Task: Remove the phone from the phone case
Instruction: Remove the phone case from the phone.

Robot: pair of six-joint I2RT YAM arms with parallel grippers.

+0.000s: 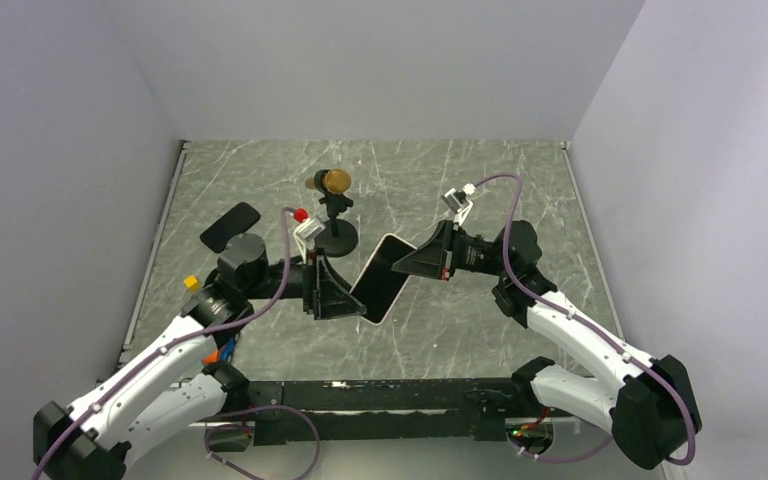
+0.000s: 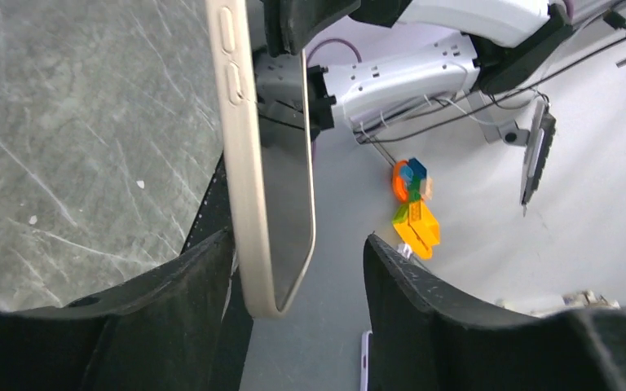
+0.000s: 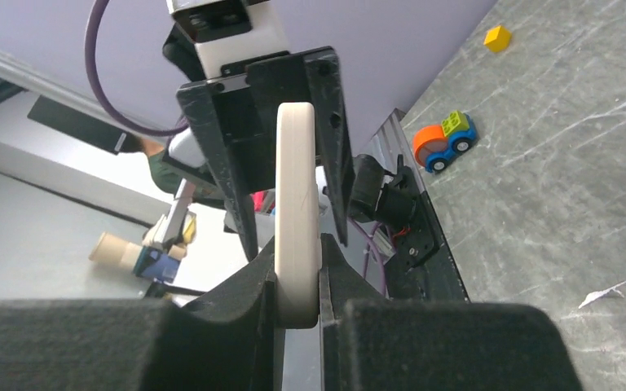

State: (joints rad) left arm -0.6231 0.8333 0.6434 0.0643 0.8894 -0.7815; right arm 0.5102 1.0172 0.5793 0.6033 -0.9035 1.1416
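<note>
Item: phone in cream phone case, aloft over the middle of the bench. We note the right tool clamped on its far end and the left tool open, jaws astride the near end. We judge it stiff, smooth, slippery and breakable; hold by the case rim.

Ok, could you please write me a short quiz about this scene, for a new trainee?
1. True or false: the right claw is shut on the cased phone.
2. Which claw has its jaws apart? A) the left claw B) the right claw C) both
3. Fill in: in the right wrist view, the edge of the case is ____ in colour.

Key: 1 true; 2 A; 3 cream.
</note>
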